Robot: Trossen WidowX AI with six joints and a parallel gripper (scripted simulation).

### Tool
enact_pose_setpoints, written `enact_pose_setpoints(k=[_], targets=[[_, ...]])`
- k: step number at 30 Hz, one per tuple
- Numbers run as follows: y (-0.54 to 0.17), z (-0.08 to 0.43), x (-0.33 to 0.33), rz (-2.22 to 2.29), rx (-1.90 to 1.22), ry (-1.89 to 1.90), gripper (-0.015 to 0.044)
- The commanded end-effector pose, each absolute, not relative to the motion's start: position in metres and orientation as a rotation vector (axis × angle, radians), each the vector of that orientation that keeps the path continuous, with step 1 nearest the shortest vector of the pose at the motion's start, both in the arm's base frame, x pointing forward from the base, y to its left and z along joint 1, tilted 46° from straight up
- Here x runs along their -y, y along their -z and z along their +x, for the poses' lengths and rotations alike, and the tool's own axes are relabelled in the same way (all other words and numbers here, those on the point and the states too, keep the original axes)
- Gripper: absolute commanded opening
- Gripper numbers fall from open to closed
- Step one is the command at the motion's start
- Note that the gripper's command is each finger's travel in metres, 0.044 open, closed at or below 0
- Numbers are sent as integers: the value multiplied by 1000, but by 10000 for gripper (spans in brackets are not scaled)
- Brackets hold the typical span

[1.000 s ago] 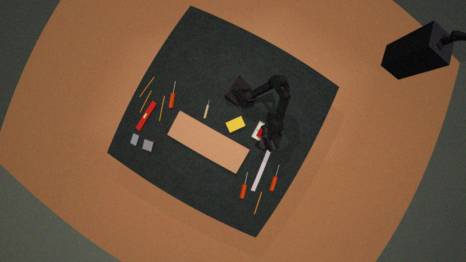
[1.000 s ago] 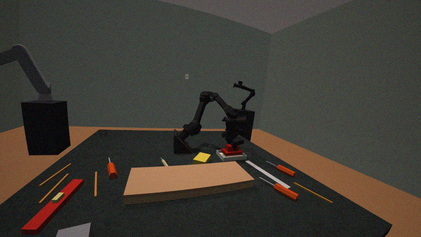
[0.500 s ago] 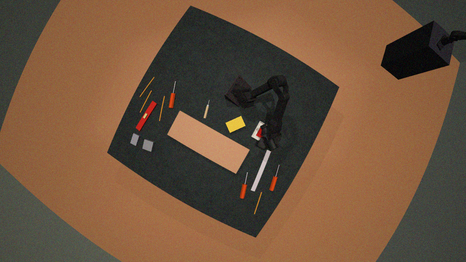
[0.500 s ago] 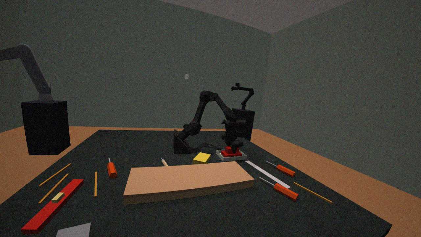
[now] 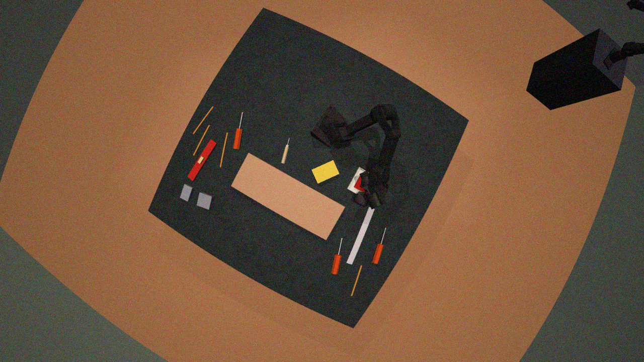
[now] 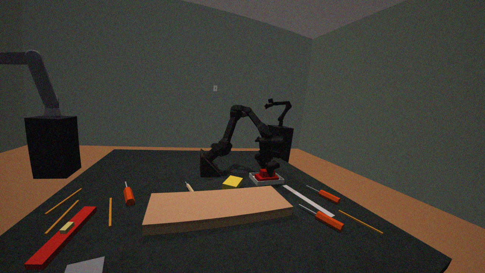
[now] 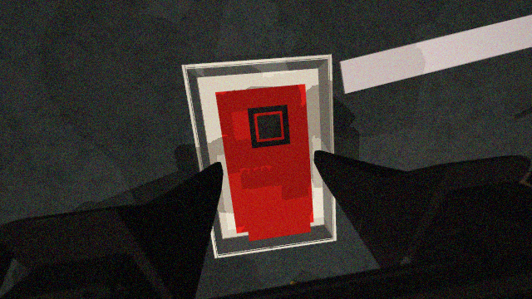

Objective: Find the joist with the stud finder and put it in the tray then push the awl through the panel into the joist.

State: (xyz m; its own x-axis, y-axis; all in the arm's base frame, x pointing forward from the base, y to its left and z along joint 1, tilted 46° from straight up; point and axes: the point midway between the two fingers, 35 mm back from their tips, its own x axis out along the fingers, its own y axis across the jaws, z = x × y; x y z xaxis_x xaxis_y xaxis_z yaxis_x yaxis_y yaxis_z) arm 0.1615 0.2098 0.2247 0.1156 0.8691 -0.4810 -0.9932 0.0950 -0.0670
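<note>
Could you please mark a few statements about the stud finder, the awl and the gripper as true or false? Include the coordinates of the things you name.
1. The stud finder (image 5: pixel 358 184) (image 6: pixel 266 176) (image 7: pixel 266 166) is in the tray (image 5: pixel 352 189) (image 6: pixel 266 183) (image 7: pixel 266 249). True.
2. The gripper (image 5: pixel 367 202) (image 6: pixel 268 173) (image 7: pixel 268 161) is clamped on the stud finder. False: its fingers stand open around it.
3. The awl (image 5: pixel 284 154) (image 6: pixel 189 187) stands upright in the panel (image 5: pixel 288 196) (image 6: pixel 216 205). False: it lies beside the panel.
4. The yellow block (image 5: pixel 325 171) (image 6: pixel 232 182) lies outside the tray. True.
</note>
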Motion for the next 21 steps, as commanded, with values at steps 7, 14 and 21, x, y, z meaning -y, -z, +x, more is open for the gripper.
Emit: enact_pose_setpoints(k=[7,14,21], targets=[[-283,153,-154,-427,-349,-1423,440],[-254,184,-148,-359,-488,-1331,440],[-188,253,-94,-228,-759,-1130,440]])
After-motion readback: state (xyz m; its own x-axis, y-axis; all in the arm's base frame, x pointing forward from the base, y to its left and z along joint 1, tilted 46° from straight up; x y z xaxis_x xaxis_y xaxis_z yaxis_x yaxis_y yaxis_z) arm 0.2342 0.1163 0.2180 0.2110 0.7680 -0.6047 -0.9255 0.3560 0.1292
